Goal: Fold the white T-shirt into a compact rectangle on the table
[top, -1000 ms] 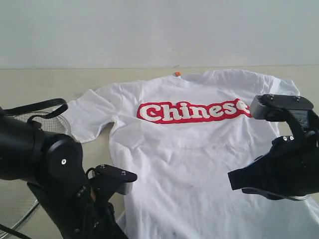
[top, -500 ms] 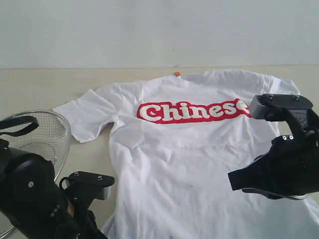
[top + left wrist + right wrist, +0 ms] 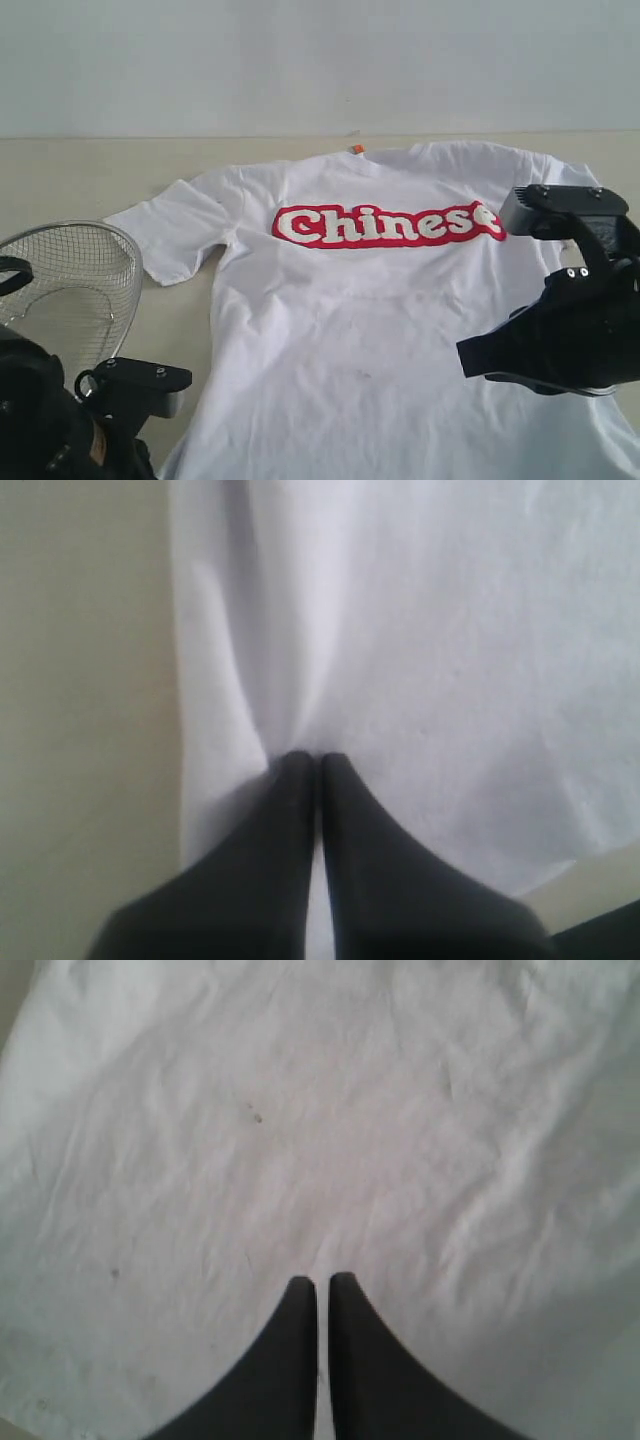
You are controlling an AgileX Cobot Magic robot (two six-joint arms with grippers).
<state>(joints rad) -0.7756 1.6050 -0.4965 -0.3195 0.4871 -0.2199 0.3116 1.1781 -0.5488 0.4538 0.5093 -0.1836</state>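
The white T-shirt lies face up on the table, its red banner across the chest and an orange neck tag at the far collar. In the left wrist view my left gripper is shut on the shirt's cloth near its side edge, and creases run into the fingertips. The left arm sits low at the near left corner. My right gripper is shut well above flat cloth and holds nothing. The right arm hangs above the shirt's right side.
A round wire-mesh basket stands at the left, close to the left arm and the shirt's left sleeve. Bare tabletop shows beside the shirt's left edge. A pale wall closes off the far side.
My left arm has moved toward the near left corner, pulling the shirt's lower left side outward and uncovering the basket. The right arm has stayed still.
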